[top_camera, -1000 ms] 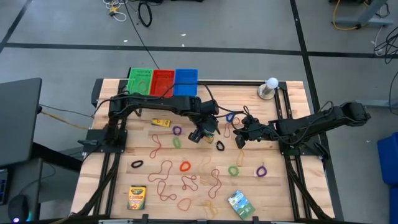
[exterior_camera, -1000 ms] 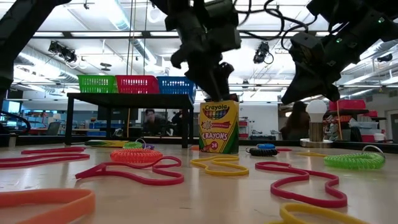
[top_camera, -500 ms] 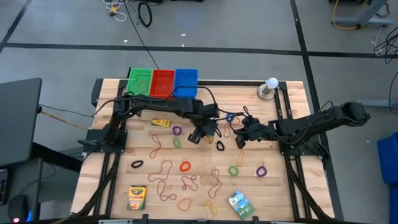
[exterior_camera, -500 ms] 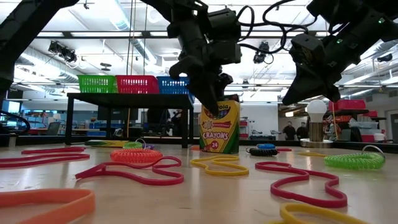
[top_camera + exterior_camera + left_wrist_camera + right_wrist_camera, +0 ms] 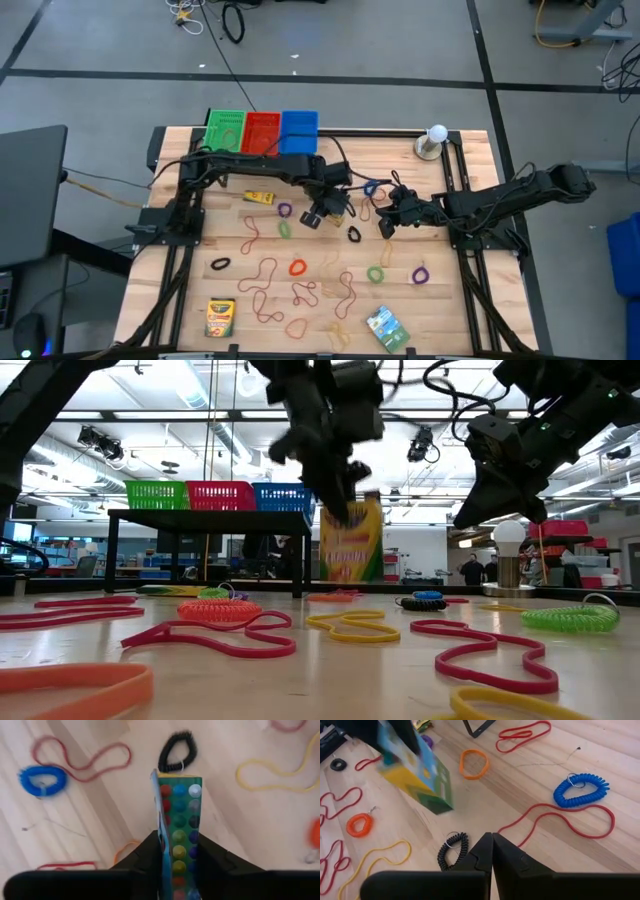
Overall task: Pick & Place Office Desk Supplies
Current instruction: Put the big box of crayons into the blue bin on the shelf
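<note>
Pale wood table (image 5: pixel 460 300) (matt, planked); glossy printed-card crayon box (image 5: pixel 179 830).

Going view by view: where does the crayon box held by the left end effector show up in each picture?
High view: the crayon box is at table centre, mostly hidden under the left end effector.
Low view: upper centre, lifted off the table.
Left wrist view: centre, clamped between the fingers.
Right wrist view: upper left, tilted.
Shared landmark: the black coil loop beside the box.
</note>
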Controlling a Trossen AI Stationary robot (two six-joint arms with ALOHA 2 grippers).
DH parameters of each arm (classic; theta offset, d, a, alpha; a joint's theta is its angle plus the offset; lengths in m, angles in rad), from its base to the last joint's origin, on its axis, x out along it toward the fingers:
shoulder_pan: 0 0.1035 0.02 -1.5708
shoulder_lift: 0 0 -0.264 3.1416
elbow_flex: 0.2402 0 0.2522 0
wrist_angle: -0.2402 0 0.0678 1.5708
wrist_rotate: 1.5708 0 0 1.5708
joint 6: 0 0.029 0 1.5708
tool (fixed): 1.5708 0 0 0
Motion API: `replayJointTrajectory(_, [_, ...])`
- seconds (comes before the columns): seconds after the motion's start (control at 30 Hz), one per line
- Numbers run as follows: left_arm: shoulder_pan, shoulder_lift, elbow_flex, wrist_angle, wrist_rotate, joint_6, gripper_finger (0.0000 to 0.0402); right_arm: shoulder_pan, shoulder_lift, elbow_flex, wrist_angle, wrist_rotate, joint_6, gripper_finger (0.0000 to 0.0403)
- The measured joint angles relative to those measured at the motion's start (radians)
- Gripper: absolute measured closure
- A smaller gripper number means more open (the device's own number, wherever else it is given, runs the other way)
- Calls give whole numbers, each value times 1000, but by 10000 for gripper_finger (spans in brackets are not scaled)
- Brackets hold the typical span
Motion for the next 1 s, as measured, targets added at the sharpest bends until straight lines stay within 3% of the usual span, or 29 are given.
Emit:
replayJointTrajectory(0.27, [60,-101,141,-127,26,-31,312,0,0,0,0,0,-12,387])
replayJointTrajectory(0.5, [157,-143,434,-325,20,-84,314,0,0,0,0,-1,-18,387])
replayJointTrajectory(0.67, [269,-148,629,-429,-88,-94,314,0,0,0,4,-1,-18,387])
replayJointTrajectory(0.87, [413,-170,611,-536,-148,-60,315,0,0,0,7,-4,-18,387])
replayJointTrajectory(1.0, [487,-170,611,-485,-66,-39,315,0,0,0,10,-4,-18,387])
